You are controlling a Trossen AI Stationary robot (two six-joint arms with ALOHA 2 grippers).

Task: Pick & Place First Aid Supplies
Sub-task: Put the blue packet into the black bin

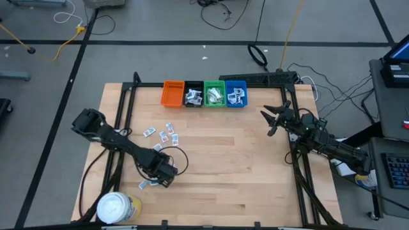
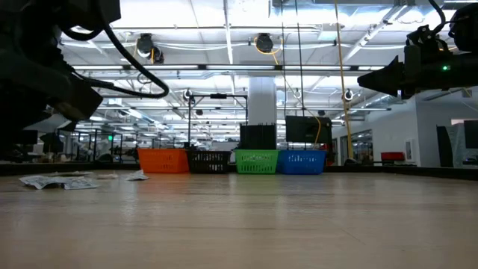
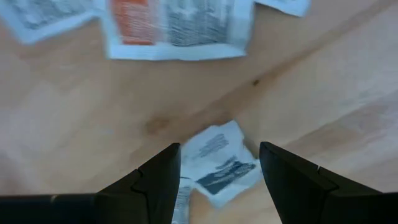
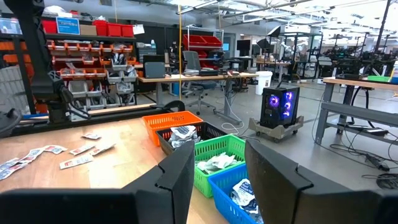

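Observation:
The supplies are small flat packets. One cluster lies scattered on the wood [image 1: 163, 134], and a few more lie near the table's near-left part [image 1: 147, 184]. My left gripper [image 1: 157, 180] is low over those, pointing down and open. In the left wrist view a white sachet with dark print [image 3: 219, 165] lies flat on the table between its fingers [image 3: 219, 148]. A larger packet with orange print [image 3: 177, 28] lies beyond it. My right gripper [image 1: 267, 121] hovers open near the table's right edge, raised [image 2: 388, 78], facing the bins [image 4: 217, 149].
Orange [image 1: 173, 93], black [image 1: 193, 94], green [image 1: 214, 94] and blue [image 1: 236, 94] bins stand in a row at the far edge; the last three hold packets. A white-lidded yellow tub [image 1: 118, 207] sits at the near-left corner. Bare wood spans the middle and right.

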